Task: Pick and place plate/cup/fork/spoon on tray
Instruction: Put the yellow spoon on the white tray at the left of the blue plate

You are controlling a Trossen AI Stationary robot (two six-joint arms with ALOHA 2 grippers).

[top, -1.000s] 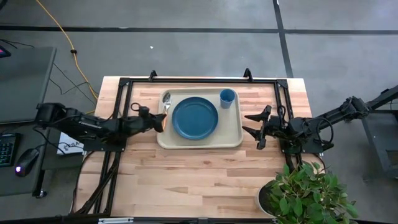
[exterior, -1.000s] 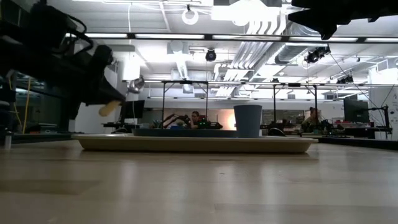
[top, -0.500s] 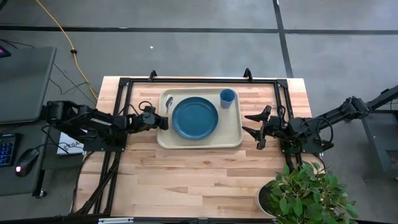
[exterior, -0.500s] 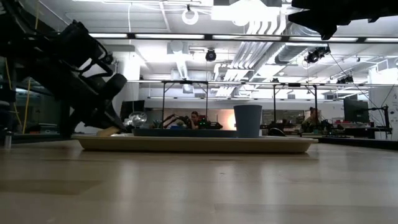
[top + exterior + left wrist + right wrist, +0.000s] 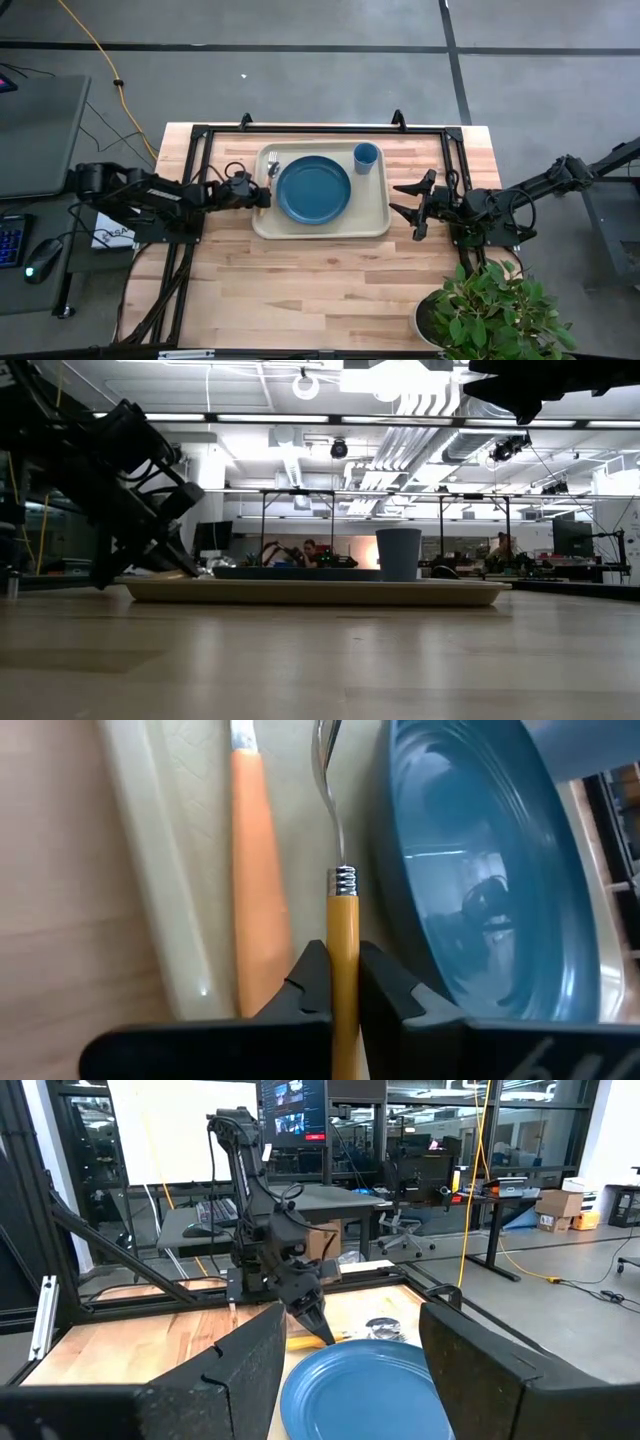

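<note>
Spoon (image 5: 343,930) was down at tray (image 5: 320,229) level, lowered from above it a second earlier, between plate (image 5: 314,189) and fork (image 5: 252,870). Left gripper (image 5: 343,982) remained clamped on its handle; release judged next. Right gripper (image 5: 415,208) waited, fingers apart, beside the tray. Cup (image 5: 366,157) sat in the tray's far corner.

even, bright overhead light in the high view — soft, faint shadows on the wooden table (image 5: 320,270). in the low view ceiling strip lights (image 5: 300,418) glare and the near arm is a dark silhouette — the tabletop foreground is blurred. the left wrist view is close and soft, with reflections across the glossy plate (image 5: 480,890).
</note>
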